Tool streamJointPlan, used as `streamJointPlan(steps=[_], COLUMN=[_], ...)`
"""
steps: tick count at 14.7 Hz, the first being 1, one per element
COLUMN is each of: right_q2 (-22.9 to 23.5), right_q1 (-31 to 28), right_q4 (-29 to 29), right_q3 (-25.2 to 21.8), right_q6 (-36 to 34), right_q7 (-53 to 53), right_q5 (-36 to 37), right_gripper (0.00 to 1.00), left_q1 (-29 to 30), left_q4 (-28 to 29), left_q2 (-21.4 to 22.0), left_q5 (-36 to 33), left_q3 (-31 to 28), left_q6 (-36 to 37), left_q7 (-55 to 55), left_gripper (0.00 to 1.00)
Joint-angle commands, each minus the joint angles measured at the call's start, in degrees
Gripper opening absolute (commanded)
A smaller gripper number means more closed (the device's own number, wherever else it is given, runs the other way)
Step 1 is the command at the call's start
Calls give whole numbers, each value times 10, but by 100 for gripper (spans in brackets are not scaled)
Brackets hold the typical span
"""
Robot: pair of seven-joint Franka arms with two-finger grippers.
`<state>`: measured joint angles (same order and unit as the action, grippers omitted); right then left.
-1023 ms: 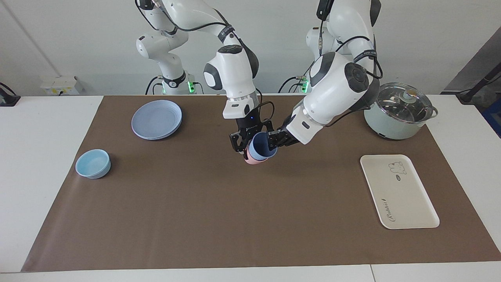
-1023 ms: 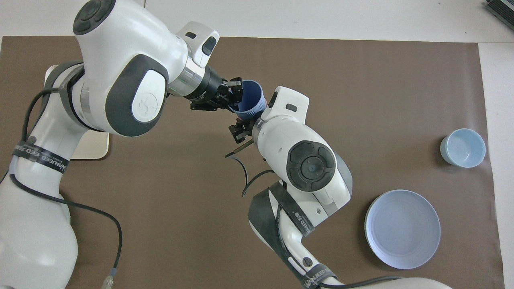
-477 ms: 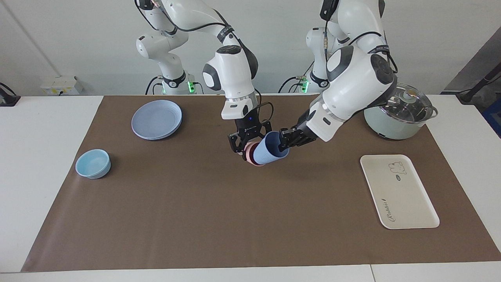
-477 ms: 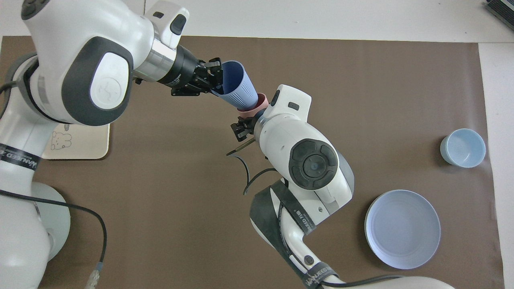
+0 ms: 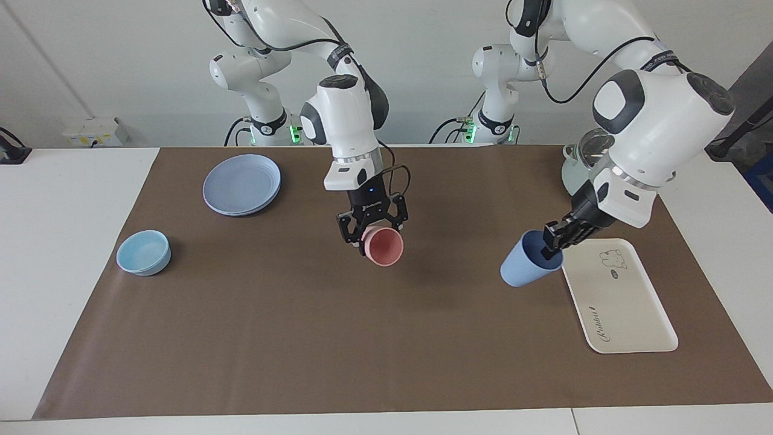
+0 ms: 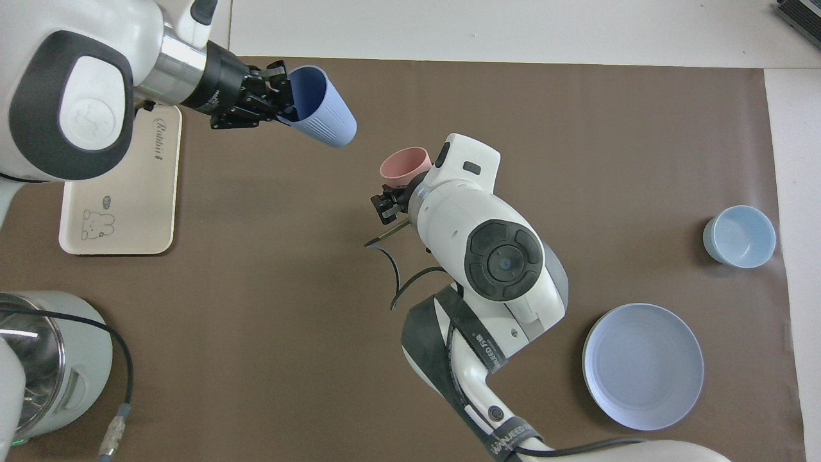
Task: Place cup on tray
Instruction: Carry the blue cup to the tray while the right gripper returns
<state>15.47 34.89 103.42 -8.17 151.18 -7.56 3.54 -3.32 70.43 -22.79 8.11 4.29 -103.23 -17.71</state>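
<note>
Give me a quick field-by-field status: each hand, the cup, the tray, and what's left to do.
left hand: shut on the cup's rim, in the air beside the tray's edge
cup: blue, tilted, off the mat, not over the tray yet
right hand: mid-table, fingers wide around the pink cup, which is lifted and tipped
tray: bare, at the left arm's end of the table
other items: pot, blue plate, light-blue bowl
remaining: carry cup over tray, set down, release

Robot lab, not home. My two arms bolted at edge of white worktop (image 5: 72, 254), brown paper mat (image 5: 302, 338) spread over it, bare white wall, wall socket box (image 5: 90, 132), loose cabling, green status lights at my bases. Plastic tableware laid out as test props.
</note>
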Motion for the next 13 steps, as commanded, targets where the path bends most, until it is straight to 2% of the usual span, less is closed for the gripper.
streamJointPlan(steps=[1, 2, 4, 6, 7, 9, 11, 13], right_q2=[12, 14, 18, 21, 22, 21, 18, 18], right_q1=[-53, -73, -108, -170, -208, -250, -272, -312], right_q4=[5, 12, 20, 18, 16, 16, 14, 13], right_q3=[7, 8, 35, 82, 116, 145, 145, 145], right_q6=[74, 109, 139, 140, 137, 127, 84, 32], right_q7=[66, 94, 143, 260, 326, 475, 612, 736], right_q5=[-3, -15, -88, -183, -248, -378, -505, -596], right_gripper=[0, 0, 0, 0, 0, 0, 0, 0], left_q1=[63, 86, 134, 167, 173, 192, 208, 211], left_q4=[93, 124, 197, 307, 338, 358, 372, 376], left_q2=[51, 63, 91, 123, 127, 119, 98, 70], left_q5=[-44, -44, -44, -44, -44, -44, -44, -44], left_q3=[-1, -1, -1, -3, -3, -3, -3, -3], left_q6=[-55, -74, -143, -257, -295, -321, -349, -380], left_q7=[110, 152, 224, 264, 266, 272, 287, 287], left_gripper=[0, 0, 0, 0, 0, 0, 0, 0])
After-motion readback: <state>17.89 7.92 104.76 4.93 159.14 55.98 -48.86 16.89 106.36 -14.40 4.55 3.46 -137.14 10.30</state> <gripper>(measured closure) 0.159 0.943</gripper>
